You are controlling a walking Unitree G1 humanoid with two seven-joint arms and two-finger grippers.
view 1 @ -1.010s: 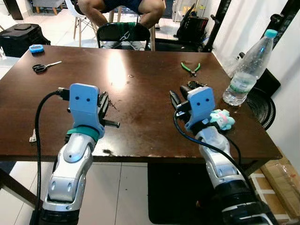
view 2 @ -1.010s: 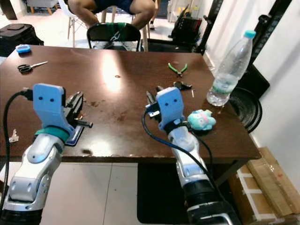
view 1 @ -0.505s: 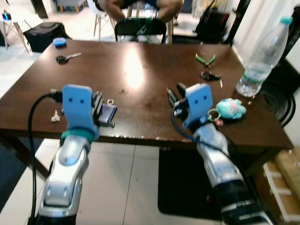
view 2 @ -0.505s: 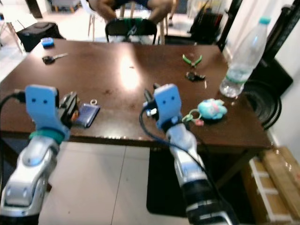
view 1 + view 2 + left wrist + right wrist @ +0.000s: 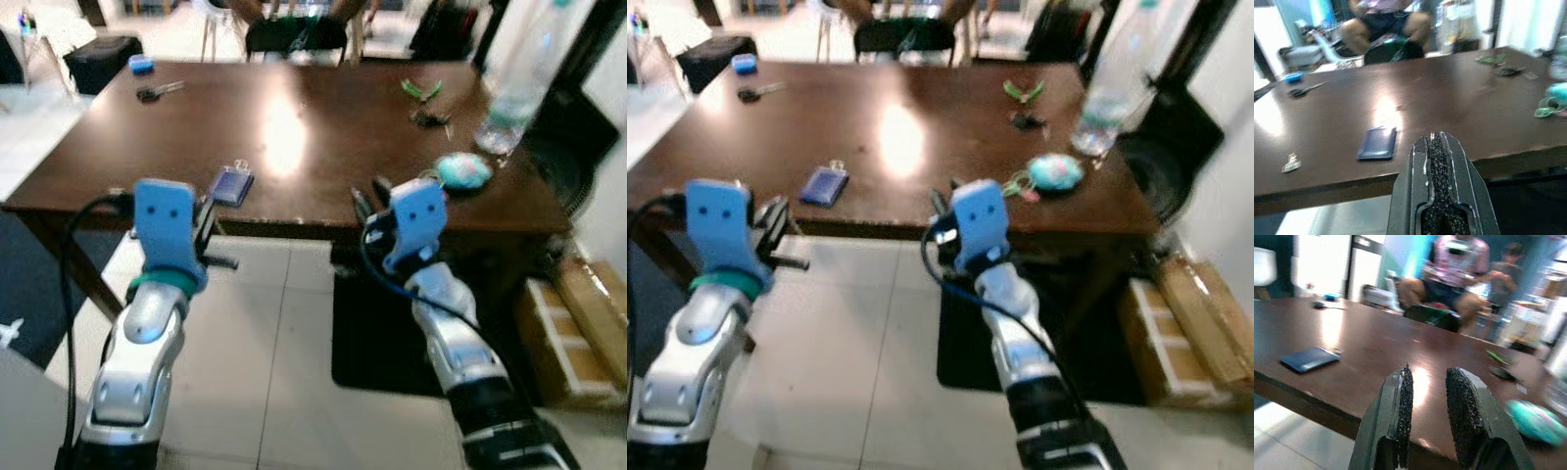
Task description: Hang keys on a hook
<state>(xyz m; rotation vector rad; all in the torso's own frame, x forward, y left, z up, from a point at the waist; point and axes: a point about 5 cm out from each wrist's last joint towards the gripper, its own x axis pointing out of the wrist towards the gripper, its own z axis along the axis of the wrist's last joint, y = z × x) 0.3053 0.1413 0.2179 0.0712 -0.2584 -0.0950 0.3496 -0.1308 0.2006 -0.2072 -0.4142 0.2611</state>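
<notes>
A teal plush keychain (image 5: pixel 460 168) with a ring lies near the right front edge of the dark wooden table (image 5: pixel 333 127). A blue card holder (image 5: pixel 232 185) with a small key ring lies near the front edge, left of centre. My left gripper (image 5: pixel 1436 139) is shut with nothing in it and hovers over the floor just before the table edge, below the card holder. My right gripper (image 5: pixel 1427 374) is open and empty, also short of the table edge, left of and below the plush keychain (image 5: pixel 1533 421).
Green pliers (image 5: pixel 423 90), a dark bunch of keys (image 5: pixel 429 118) and a water bottle (image 5: pixel 509 108) sit at the far right; scissors (image 5: pixel 157 91) at the far left. A person sits on a chair (image 5: pixel 294 34) behind. Cardboard boxes (image 5: pixel 578 323) lie right, a black mat (image 5: pixel 377 333) underneath.
The whole view has pulled back from the table. Both grippers, earlier above the tabletop, now hang in front of its edge over the floor. Their fingers look unchanged.
</notes>
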